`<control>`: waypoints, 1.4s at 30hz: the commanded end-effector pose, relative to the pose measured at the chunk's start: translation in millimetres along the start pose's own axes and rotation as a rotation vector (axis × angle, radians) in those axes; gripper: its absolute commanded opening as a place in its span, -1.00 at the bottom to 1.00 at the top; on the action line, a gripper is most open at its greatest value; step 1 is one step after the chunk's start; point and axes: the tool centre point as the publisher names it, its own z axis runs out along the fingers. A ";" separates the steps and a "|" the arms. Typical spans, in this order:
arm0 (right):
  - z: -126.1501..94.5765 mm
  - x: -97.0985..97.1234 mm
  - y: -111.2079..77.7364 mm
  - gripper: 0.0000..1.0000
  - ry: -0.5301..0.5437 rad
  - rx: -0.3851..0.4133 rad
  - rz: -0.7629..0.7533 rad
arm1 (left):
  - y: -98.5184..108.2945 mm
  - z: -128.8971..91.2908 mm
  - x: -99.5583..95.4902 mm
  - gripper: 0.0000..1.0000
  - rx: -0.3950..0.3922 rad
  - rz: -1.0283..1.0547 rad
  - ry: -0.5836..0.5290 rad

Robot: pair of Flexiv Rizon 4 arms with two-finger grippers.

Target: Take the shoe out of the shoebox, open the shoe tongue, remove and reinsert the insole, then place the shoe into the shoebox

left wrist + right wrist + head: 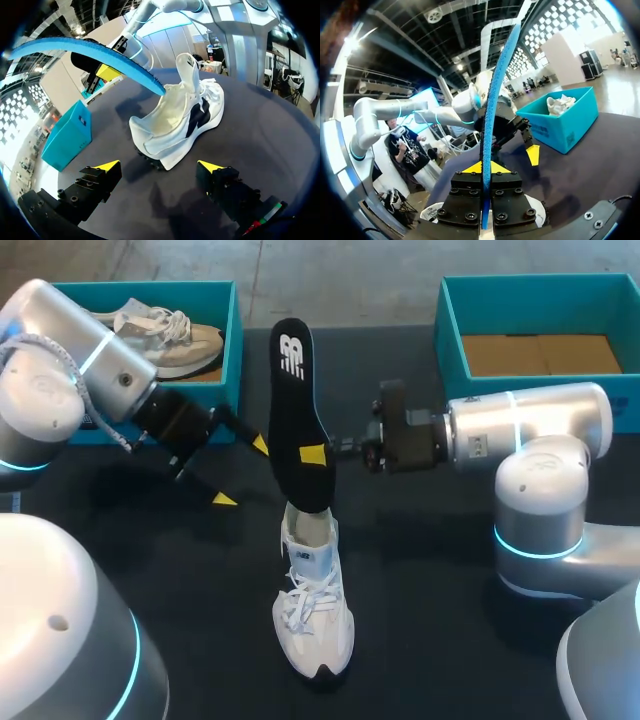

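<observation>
Your right gripper (315,453) (487,167) is pinching the long foam insole (293,400) (90,50) (497,85), black on top and blue underneath, in its lower part, with a yellow tip pressed on each face. The insole stands on end near the centre of the black table (450,640). Its lower end sits at the collar of the white lace-up sneaker (315,615) (175,125); you cannot tell whether it is inside.

The sneaker rests on its sole at 6 o'clock, toe toward you, with the tongue lifted.

Your left gripper (242,472) (159,166) hangs at 9 o'clock of the insole, fingers spread wide and holding nothing.

The teal cardboard shoebox (232,350) (560,120) at 10 o'clock holds a beige-and-grey sneaker (165,335). A second teal box (450,335) with a brown cardboard floor sits at 2 o'clock.
</observation>
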 end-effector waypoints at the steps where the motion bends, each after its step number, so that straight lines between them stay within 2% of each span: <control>1: 2.3 -1.4 0.8 -1.00 0.001 0.003 0.001 | 0.8 1.0 -1.2 1.00 -0.001 0.000 0.003; 9: 4.4 -3.2 0.9 -1.00 0.009 0.015 0.005 | 0.8 1.0 -1.2 1.00 -0.001 0.000 0.003; 16: 10.2 -6.0 -5.3 -1.00 0.039 0.011 -0.022 | 1.4 15.0 0.8 1.00 0.009 -0.027 0.080; 23: 11.0 -4.7 -11.2 -1.00 0.040 0.011 -0.053 | 2.8 21.7 2.2 1.00 0.000 -0.076 0.050; 42: 15.8 -4.0 -15.5 -1.00 0.032 0.013 -0.072 | 0.2 25.9 8.8 1.00 0.014 -0.110 0.066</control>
